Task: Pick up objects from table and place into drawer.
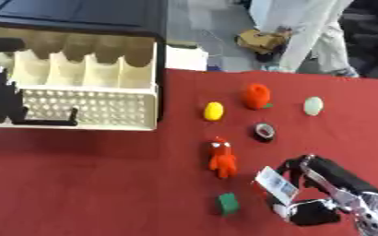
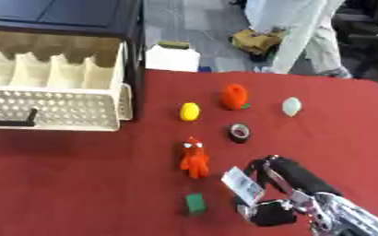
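An open cream drawer (image 1: pixel 87 108) with a black handle (image 1: pixel 51 122) juts from the dark cabinet at the left. My left hand (image 1: pixel 0 94) shows as a black shape at the drawer's left front corner. On the red cloth lie a yellow fruit (image 1: pixel 214 111), an orange-red fruit (image 1: pixel 256 96), a pale green egg shape (image 1: pixel 313 105), a black tape roll (image 1: pixel 264 132), a red-orange figure toy (image 1: pixel 222 159) and a green block (image 1: pixel 227 203). At the lower right, my right hand (image 2: pixel 295 179) is curled on a white card-like packet (image 2: pixel 242 183), just right of the green block.
The drawer has tall cream dividers (image 1: pixel 83 64) inside. A white box (image 1: pixel 186 57) stands behind the table's far edge. A person in light trousers (image 1: pixel 309 32) stands beyond the table. Bare red cloth (image 1: pixel 95 184) spans the lower left.
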{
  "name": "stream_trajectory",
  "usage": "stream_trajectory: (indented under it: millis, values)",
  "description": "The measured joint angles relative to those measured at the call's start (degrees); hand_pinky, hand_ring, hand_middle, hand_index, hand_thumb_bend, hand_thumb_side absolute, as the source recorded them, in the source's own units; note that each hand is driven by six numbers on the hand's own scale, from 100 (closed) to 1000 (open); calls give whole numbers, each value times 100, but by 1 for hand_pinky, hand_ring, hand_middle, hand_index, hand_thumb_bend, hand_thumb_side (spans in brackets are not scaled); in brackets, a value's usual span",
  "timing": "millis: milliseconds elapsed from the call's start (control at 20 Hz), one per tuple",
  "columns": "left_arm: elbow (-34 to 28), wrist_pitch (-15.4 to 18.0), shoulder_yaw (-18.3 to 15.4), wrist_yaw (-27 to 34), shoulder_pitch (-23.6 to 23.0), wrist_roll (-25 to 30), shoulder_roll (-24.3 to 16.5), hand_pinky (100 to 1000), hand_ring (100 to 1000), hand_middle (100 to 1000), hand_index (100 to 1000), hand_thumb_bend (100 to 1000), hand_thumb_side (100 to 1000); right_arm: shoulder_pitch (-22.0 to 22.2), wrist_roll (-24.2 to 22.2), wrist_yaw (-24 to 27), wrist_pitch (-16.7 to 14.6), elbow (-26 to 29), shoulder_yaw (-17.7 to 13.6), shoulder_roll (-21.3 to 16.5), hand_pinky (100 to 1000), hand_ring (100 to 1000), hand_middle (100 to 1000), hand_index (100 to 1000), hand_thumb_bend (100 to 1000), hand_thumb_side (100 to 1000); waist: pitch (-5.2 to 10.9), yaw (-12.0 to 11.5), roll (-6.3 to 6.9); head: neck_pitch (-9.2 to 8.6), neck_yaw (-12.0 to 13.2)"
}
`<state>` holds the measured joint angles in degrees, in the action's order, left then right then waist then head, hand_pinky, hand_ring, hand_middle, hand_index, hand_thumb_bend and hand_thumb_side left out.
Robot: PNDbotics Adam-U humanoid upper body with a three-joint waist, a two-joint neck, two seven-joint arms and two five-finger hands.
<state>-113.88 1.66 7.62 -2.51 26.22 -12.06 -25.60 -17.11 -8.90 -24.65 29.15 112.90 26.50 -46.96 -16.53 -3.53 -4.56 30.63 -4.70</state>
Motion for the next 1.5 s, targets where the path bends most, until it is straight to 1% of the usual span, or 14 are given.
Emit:
stream_trajectory:
  millis: [150, 400, 650, 800, 950, 1000, 1050, 1100, 1250, 1300, 1350, 1500]
  values:
    - [0, 2, 0, 21, 3, 2, 0, 131, 100, 100, 745, 121, 1000, -3, 79, 1, -91, 39, -8, -65, 587, 670, 299, 590, 100, 363, 29, -8, 0, -4, 1]
    - [0, 3, 0, 45, 15, 3, 1, 130, 100, 100, 745, 121, 1000, -62, 293, 67, -389, 42, -114, -204, 579, 659, 281, 582, 100, 381, 41, -45, -10, -7, 1]
    - [0, 3, 1, 78, 41, 5, 1, 129, 100, 100, 746, 122, 1000, -213, 542, 326, -668, 54, -305, -332, 576, 653, 271, 579, 138, 398, 90, -95, -27, -22, -4]
    - [0, 3, 4, 98, 49, 10, 1, 128, 100, 100, 747, 122, 1000, -307, 612, 558, -830, 69, -411, -408, 576, 651, 266, 577, 153, 399, 106, -136, -51, -23, -20]
    - [0, 0, 26, 111, 66, 24, 4, 127, 100, 100, 747, 123, 1000, -427, 582, 821, -975, 71, -545, -478, 575, 644, 258, 571, 163, 394, 133, -203, -58, -23, -44]
    - [0, -2, 30, 121, 77, 27, 4, 127, 100, 100, 747, 123, 1000, -470, 553, 921, -1021, 71, -594, -503, 576, 643, 256, 571, 158, 405, 139, -223, -62, -23, -49]
    - [0, -4, 31, 132, 95, 30, 5, 127, 100, 100, 747, 123, 1000, -513, 525, 1012, -1065, 71, -647, -540, 576, 643, 257, 571, 100, 456, 141, -241, -72, -23, -50]
    - [0, -8, 31, 142, 107, 35, 6, 126, 100, 100, 747, 124, 1000, -554, 498, 1090, -1099, 71, -699, -579, 577, 643, 257, 572, 151, 413, 141, -260, -84, -23, -52]
    - [0, -15, 32, 153, 134, 42, 39, 125, 100, 100, 747, 120, 1000, -664, 416, 1300, -1174, 72, -838, -698, 571, 636, 249, 566, 169, 412, 146, -328, -110, -23, -71]
    - [0, -17, 32, 161, 153, 44, 55, 124, 100, 100, 746, 118, 1000, -709, 390, 1373, -1195, 72, -889, -723, 569, 632, 243, 562, 100, 510, 146, -343, -121, -23, -77]
    - [0, -20, 32, 169, 164, 48, 56, 124, 100, 100, 746, 126, 1000, -762, 369, 1450, -1214, 72, -944, -731, 569, 632, 242, 562, 180, 419, 146, -355, -127, -23, -81]
    - [0, -29, 33, 195, 198, 57, 57, 123, 100, 100, 746, 126, 1000, -922, 325, 1668, -1254, 73, -1113, -770, 573, 635, 246, 565, 168, 443, 146, -373, -145, -23, -94]
